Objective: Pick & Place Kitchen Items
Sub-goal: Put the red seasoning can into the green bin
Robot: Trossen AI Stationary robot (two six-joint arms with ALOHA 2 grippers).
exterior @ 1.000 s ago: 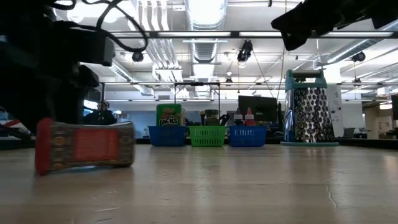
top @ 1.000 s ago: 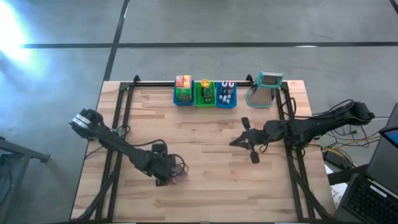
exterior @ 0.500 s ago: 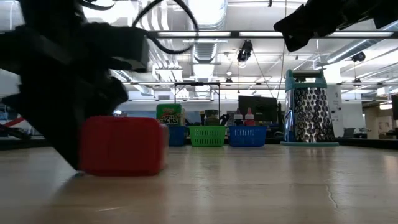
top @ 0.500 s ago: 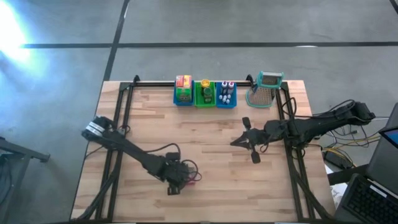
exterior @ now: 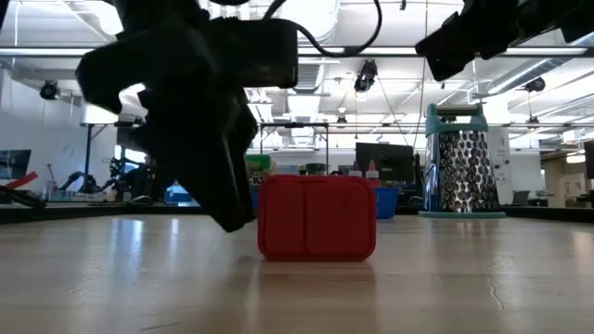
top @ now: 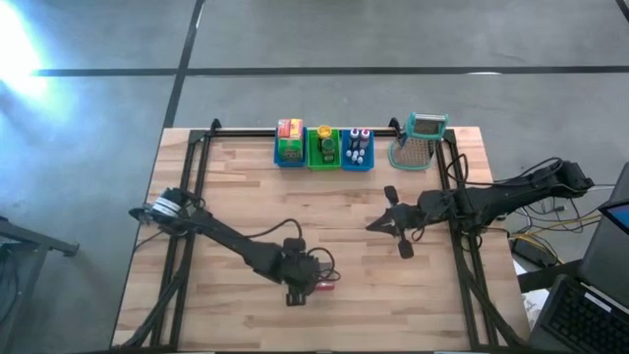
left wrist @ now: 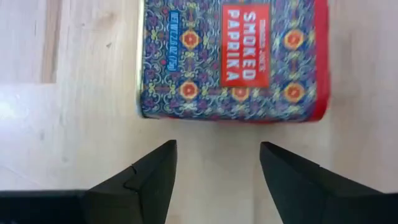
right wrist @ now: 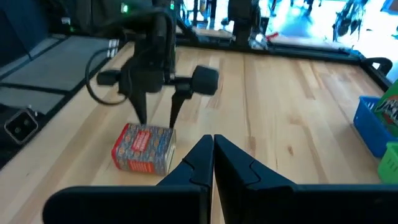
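Left gripper [left wrist: 214, 168] hangs open just left of paprika tin [left wrist: 233, 59].

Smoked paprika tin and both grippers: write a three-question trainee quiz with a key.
1. True or false: the left gripper is clamped on the smoked paprika tin.
2. What stands at the table's far edge beside the three bins? A) kettle B) grater C) pan
3. Fill in: the right gripper's fingers are ____.

Key: 1 false, its fingers are open, short of the tin; 2 B, the grater; 3 shut.
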